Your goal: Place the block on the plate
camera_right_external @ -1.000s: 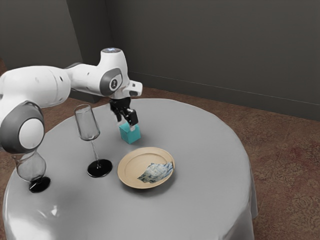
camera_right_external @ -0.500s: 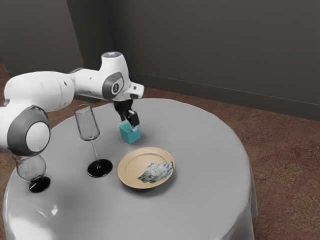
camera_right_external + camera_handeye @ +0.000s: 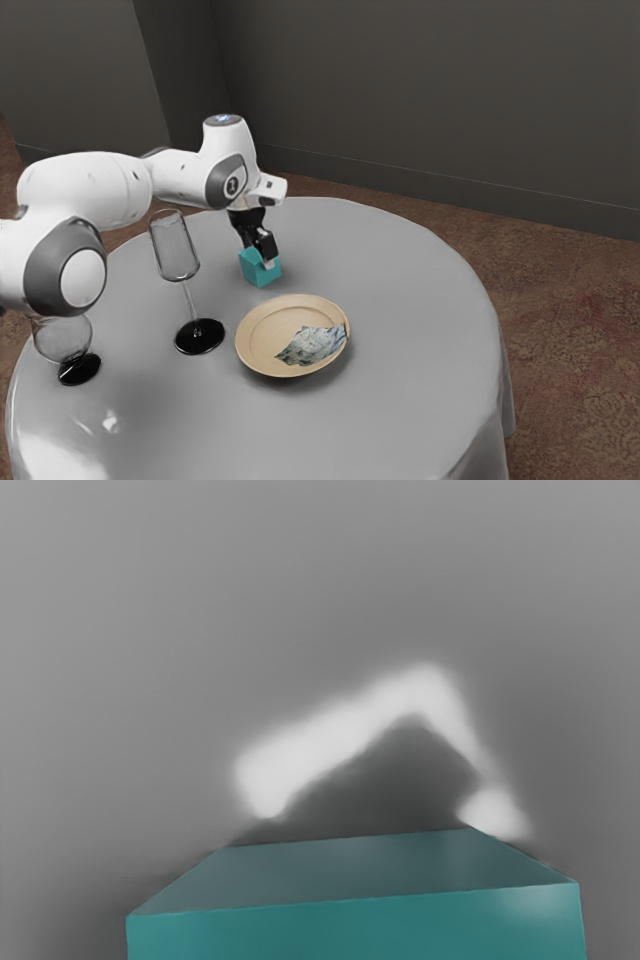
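- My tool [image 3: 259, 258]: wide; now lower, about the block, left of centre; grasp likely next.
- Block [image 3: 262, 273]: teal, unmoved on surface [image 3: 420, 320].
- Plate [image 3: 258, 338]: below block, centre; block not on it.

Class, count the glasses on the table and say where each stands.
2. The tall glass stands beside the plate, toward the exterior view's left; the rounder glass stands farther that way, partly behind the arm. Others may be hidden there.
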You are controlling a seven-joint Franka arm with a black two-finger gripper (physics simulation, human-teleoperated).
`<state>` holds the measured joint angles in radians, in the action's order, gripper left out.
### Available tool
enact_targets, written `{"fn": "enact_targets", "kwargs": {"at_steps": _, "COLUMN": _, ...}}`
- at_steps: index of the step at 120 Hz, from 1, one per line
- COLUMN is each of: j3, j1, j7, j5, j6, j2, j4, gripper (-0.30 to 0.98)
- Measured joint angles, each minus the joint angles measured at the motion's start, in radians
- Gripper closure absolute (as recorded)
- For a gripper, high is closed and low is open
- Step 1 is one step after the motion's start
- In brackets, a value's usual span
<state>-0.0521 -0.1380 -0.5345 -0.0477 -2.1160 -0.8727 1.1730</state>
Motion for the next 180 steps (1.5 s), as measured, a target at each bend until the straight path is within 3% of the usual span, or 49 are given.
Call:
{"fn": "enact_targets", "kwargs": {"at_steps": 40, "j3": -0.001, "j1": 0.000, "j7": -0.015, "j5": 0.000, "j6": -0.015, "j2": -0.011, "j4": -0.004, "gripper": 0.01}}
{"fn": "enact_targets", "kwargs": {"at_steps": 73, "j3": 0.000, "j1": 0.000, "j7": -0.017, "j5": 0.000, "j6": -0.032, "j2": -0.009, "j4": 0.001, "gripper": 0.20}}
{"fn": "enact_targets", "kwargs": {"at_steps": 124, "j3": 0.001, "j1": 0.004, "j7": -0.007, "j5": -0.002, "j6": -0.040, "j2": 0.003, "j4": 0.007, "gripper": 0.27}}
{"fn": "enact_targets", "kwargs": {"at_steps": 152, "j3": 0.001, "j1": 0.020, "j7": 0.001, "j5": -0.006, "j6": -0.037, "j2": 0.086, "j4": 0.037, "gripper": 0.30}}
{"fn": "enact_targets", "kwargs": {"at_steps": 180, "j3": -0.001, "j1": 0.080, "j7": 0.069, "j5": -0.012, "j6": -0.025, "j2": 0.282, "j4": 0.231, "gripper": 0.30}}
